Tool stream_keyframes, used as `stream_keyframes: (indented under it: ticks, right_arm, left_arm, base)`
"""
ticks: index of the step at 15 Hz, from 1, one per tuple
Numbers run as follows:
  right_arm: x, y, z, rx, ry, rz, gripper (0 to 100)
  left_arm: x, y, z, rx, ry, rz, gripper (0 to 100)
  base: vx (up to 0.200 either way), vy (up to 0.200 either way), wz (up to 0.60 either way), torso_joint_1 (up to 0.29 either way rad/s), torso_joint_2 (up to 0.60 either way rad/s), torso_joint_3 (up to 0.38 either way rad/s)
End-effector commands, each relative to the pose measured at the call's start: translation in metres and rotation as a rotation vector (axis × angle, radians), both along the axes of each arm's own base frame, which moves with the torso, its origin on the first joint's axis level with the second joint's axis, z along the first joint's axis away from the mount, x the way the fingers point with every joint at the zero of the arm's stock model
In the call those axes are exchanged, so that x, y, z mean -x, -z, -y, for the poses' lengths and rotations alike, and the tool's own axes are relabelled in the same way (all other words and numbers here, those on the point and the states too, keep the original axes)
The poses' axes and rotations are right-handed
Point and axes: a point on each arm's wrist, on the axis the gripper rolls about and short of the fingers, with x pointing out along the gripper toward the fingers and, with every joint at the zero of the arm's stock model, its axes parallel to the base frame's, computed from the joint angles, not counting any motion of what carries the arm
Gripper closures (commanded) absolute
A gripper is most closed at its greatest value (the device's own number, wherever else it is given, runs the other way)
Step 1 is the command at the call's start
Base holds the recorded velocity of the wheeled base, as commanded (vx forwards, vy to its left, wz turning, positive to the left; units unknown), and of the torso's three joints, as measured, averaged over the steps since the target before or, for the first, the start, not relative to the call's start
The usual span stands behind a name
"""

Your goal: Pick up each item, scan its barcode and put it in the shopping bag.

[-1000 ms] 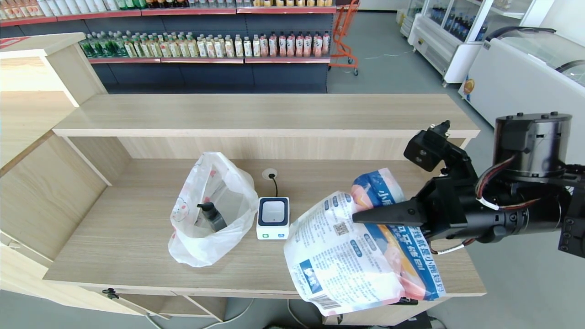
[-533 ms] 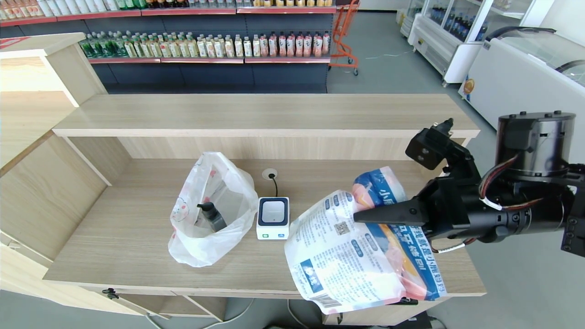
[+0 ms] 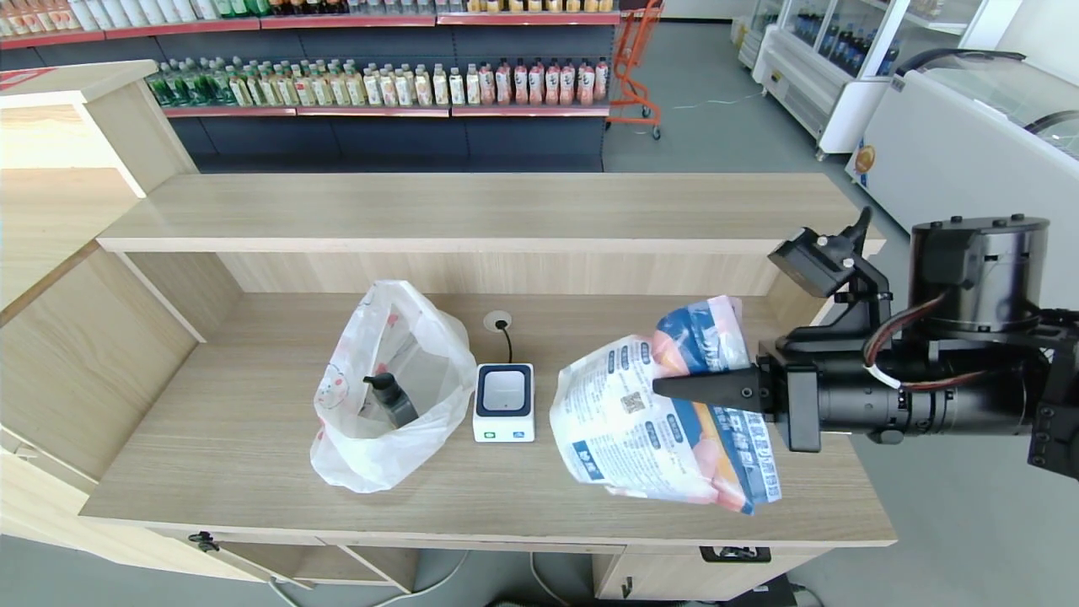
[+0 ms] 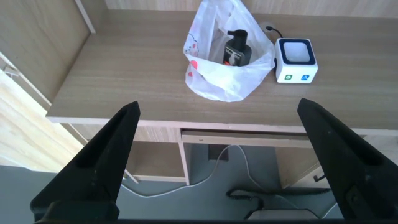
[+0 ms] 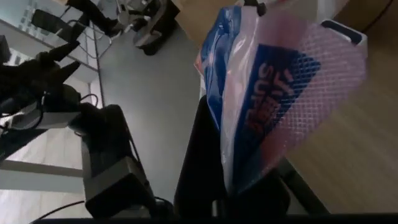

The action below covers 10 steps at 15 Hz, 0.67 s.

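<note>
Blue-and-white printed plastic, soft and slack: the packet hangs from my right claw, whose fingers are closed on its upper part, over the counter just right of the scanner, with the shopping bag on the scanner's other side. I judge it light, floppy and slick, apt to swing and fold, so the stiffer sealed seam looks the safest place to pinch. My left claw is spread wide with nothing in it, off the counter's near edge.
</note>
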Motion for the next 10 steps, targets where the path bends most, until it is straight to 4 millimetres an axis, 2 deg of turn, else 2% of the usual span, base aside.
stream_keyframes:
  ticks: [1, 2, 5, 8, 10]
  right_arm:
    - [-0.008, 0.01, 0.006, 0.087, 0.095, 0.097, 100]
    - [-0.004, 0.012, 0.017, 0.125, 0.112, 0.241, 100]
    - [-0.004, 0.032, 0.032, 0.212, 0.132, 0.449, 100]
    - [-0.01, 0.045, 0.04, 0.261, 0.147, 0.567, 100]
    - [-0.012, 0.045, 0.041, 0.254, 0.157, 0.593, 100]
  left_arm:
    - [0.0, 0.0, 0.0, 0.0, 0.0, 0.001, 0]
    - [0.0, 0.0, 0.0, 0.0, 0.0, 0.001, 0]
    - [0.0, 0.0, 0.0, 0.0, 0.0, 0.001, 0]
    - [0.0, 0.0, 0.0, 0.0, 0.0, 0.001, 0]
    - [0.0, 0.0, 0.0, 0.0, 0.0, 0.001, 0]
  base:
    - [0.0, 0.0, 0.0, 0.0, 0.0, 0.0]
    - [0.0, 0.0, 0.0, 0.0, 0.0, 0.0]
    - [0.0, 0.0, 0.0, 0.0, 0.0, 0.0]
    - [0.0, 0.0, 0.0, 0.0, 0.0, 0.0]
    - [0.0, 0.0, 0.0, 0.0, 0.0, 0.0]
